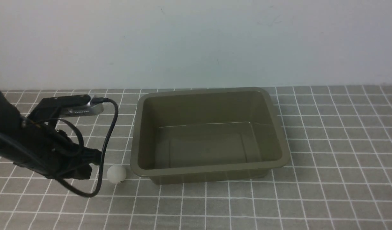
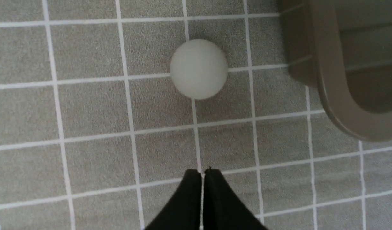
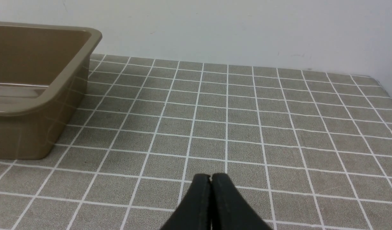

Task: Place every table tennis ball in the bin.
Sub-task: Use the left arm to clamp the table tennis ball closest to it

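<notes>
Ball [image 1: 116,173] lies just beside bin [image 1: 210,171], left claw [image 2: 202,172] closed nearby.

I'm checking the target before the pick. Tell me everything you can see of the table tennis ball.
The table tennis ball is a small, white, matte sphere with a small dark mark low on its side, seemingly undamaged. It rests on the grey checked tablecloth beside the near left corner of the olive-green bin, a small gap apart. The shut left gripper points at it without touching.

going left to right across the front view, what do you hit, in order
left gripper → table tennis ball on the checked cloth → bin, then only bare cloth to the right edge
</notes>
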Controlling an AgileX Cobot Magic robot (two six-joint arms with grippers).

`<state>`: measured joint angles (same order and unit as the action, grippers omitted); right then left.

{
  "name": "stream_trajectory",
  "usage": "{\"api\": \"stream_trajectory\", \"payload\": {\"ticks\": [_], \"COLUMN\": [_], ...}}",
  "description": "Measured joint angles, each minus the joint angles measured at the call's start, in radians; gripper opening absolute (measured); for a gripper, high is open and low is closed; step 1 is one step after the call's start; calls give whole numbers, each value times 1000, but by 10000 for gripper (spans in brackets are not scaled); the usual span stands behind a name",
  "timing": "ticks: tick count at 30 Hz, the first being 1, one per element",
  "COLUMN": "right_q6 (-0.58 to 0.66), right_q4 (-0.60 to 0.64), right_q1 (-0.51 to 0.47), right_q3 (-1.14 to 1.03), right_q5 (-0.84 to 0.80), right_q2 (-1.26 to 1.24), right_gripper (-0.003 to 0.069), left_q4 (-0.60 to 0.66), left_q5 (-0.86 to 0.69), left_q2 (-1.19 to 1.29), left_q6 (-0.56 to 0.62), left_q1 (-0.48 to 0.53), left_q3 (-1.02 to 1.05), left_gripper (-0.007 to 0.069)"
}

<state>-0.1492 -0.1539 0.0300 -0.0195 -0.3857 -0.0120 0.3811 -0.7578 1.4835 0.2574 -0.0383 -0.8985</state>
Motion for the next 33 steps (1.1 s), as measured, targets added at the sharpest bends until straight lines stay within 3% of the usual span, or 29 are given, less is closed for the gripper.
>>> {"api": "stream_trajectory", "payload": {"ticks": [6, 9, 11, 13, 15, 16, 18, 21, 26, 29, 31, 33], "right_q6": [0, 0, 0, 0, 0, 0, 0, 0, 0, 0, 0, 0], "right_q4": [0, 0, 0, 0, 0, 0, 0, 0, 0, 0, 0, 0], "right_q1": [0, 0, 0, 0, 0, 0, 0, 0, 0, 0, 0, 0], "right_q3": [0, 0, 0, 0, 0, 0, 0, 0, 0, 0, 0, 0], "right_q5": [0, 0, 0, 0, 0, 0, 0, 0, 0, 0, 0, 0], "right_q2": [0, 0, 0, 0, 0, 0, 0, 0, 0, 0, 0, 0], "right_gripper": [-9, -9, -9, -9, -9, -9, -9, -9, -9, -9, -9, -9], "left_q4": [-10, -9, -6, -4, -3, -3, -3, -1, 5, 5, 6, -12], "left_q5": [36, 81, 119, 128, 150, 151, 179, 206, 243, 243, 241, 209], "left_q2": [94, 126, 154, 166, 201, 207, 244, 274, 324, 346, 354, 349], "left_q6": [49, 79, 94, 95, 91, 90, 84, 83, 83, 83, 83, 82], "left_q1": [-18, -37, -59, -65, -74, -74, -76, -77, -77, -77, -77, -77], "left_q3": [-67, -81, -82, -82, -82, -82, -82, -83, -84, -84, -85, -101], "left_gripper": [4, 54, 150, 195, 324, 324, 436, 483, 482, 431, 347, 353]}}
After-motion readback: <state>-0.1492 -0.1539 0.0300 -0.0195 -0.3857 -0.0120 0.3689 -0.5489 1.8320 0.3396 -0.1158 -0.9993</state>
